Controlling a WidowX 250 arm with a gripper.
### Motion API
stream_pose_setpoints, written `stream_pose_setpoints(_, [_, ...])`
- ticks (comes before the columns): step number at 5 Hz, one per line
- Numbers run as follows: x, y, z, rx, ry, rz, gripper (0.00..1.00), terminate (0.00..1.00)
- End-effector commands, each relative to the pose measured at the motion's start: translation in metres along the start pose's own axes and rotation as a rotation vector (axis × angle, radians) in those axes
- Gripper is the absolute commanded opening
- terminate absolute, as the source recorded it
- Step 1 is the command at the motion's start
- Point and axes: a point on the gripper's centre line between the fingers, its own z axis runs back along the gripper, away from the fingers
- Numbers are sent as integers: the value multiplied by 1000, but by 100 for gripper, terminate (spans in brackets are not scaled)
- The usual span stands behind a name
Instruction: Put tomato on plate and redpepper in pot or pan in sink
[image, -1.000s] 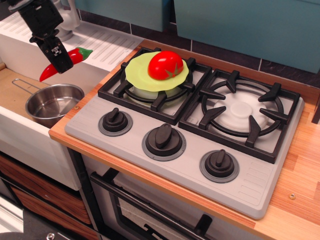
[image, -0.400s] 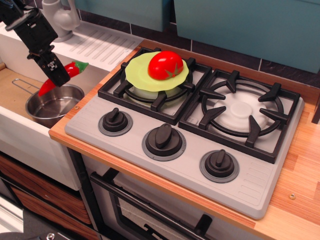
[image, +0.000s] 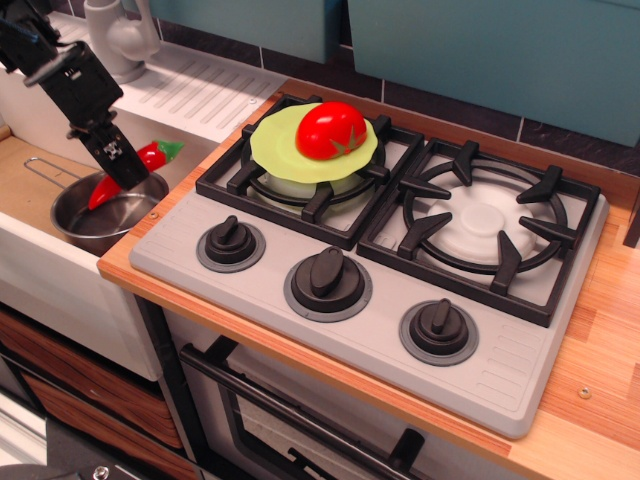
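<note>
The red tomato sits on the lime-green plate, which rests on the left burner of the stove. My gripper is shut on the red pepper and holds it tilted over the steel pot. The pepper's lower tip dips inside the pot's rim; its green stem cap points up to the right. The pot stands in the tan basin of the sink, its wire handle pointing left.
The grey faucet stands behind my arm, with the ribbed white drainboard to its right. The stove with two black grates and three knobs fills the middle. A wooden counter edge lies at the right.
My gripper has moved down with the pepper, from above the drainboard edge to the pot. The pepper's tip now reaches into the pot.
</note>
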Motion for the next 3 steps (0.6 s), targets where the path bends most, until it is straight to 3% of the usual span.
stream_pose_setpoints(1, [15, 15, 10, 49, -17, -46, 0, 0])
stream_pose_setpoints(2, [16, 11, 14, 71, -5, -38, 100, 0])
stream_pose_setpoints(3, [17, -3, 22, 95, 12, -13, 100, 100])
